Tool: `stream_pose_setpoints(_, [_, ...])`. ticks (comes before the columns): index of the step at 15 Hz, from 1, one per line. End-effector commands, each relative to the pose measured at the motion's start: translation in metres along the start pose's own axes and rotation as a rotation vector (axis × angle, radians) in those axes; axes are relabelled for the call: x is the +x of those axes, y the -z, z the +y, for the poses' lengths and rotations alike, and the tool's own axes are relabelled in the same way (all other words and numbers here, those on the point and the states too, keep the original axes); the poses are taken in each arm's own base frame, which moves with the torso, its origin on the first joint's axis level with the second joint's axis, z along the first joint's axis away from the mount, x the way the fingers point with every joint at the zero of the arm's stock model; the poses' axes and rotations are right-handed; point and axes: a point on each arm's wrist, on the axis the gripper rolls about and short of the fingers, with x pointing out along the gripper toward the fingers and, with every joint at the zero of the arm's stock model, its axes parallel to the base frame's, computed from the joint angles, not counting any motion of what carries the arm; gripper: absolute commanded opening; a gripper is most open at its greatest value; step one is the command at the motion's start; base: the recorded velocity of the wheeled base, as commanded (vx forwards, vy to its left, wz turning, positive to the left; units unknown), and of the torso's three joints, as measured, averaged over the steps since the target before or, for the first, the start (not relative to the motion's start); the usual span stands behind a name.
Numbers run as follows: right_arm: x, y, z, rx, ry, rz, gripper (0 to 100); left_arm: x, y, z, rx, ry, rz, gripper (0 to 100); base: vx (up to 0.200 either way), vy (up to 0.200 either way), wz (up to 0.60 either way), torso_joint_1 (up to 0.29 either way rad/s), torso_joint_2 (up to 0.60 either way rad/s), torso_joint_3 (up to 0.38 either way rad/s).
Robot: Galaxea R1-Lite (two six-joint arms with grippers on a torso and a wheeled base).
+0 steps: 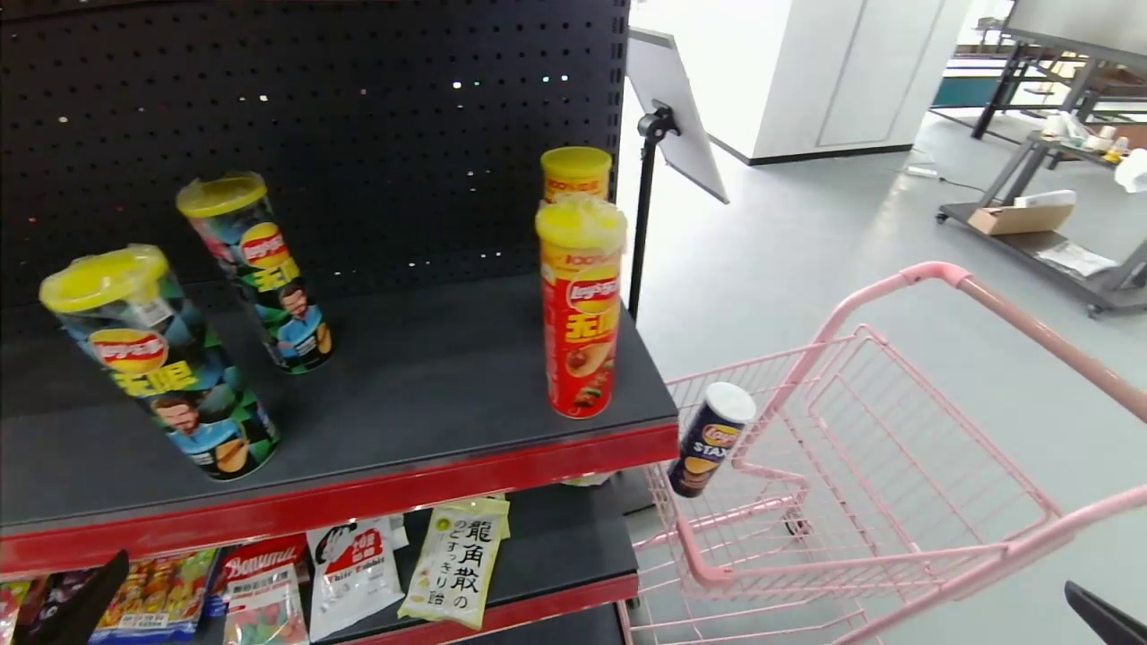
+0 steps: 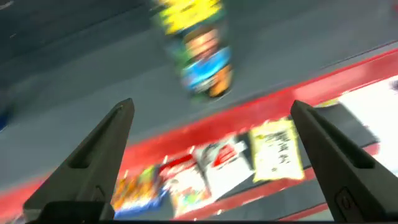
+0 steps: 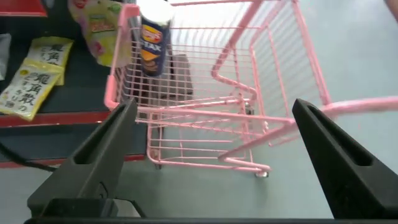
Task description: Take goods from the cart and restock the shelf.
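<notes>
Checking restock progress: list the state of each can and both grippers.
Near green chip can: upright on the shelf, lid on.
Far green chip can: upright, lid on.
Front red chip can: upright near the shelf edge, lid on.
Rear chip can: upright behind it, lid on.
Dark blue chip can: leaning in the pink cart, lid on.
Left gripper: open, empty.
Right gripper: open, empty.

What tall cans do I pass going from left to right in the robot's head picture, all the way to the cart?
Near blue-green can → far blue-green can → red can → dark can → pink cart that holds it.
</notes>
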Motion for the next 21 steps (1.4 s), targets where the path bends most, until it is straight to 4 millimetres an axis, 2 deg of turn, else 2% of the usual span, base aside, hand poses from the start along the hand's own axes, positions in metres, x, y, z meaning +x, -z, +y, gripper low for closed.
stream_pose_setpoints(1, [0.001, 0.000, 0.000, 0.000, -0.001, 0.004, 100, -0.003, 0.000, 0.001, -0.005, -0.004, -0.017, 100, 0.000, 0.000, 0.00, 0.000, 0.00, 0.000])
stream_pose_setpoints(9, [0.006, -0.004, -0.002, 0.005, -0.001, 0.028, 100, -0.016, 0.006, 0.002, -0.020, 0.030, -0.090, 100, 0.000, 0.000, 0.00, -0.011, 0.02, 0.013])
stream_pose_setpoints(16, [0.013, -0.005, -0.003, 0.008, -0.009, 0.064, 100, -0.035, 0.024, 0.004, -0.018, 0.030, -0.087, 100, 0.000, 0.000, 0.00, -0.148, 0.36, 0.205])
stream_pose_setpoints(21, [0.021, -0.005, -0.004, -0.012, -0.024, 0.109, 100, -0.036, 0.024, 0.004, -0.013, 0.031, -0.086, 100, 0.000, 0.000, 0.00, -0.170, 0.45, 0.266])
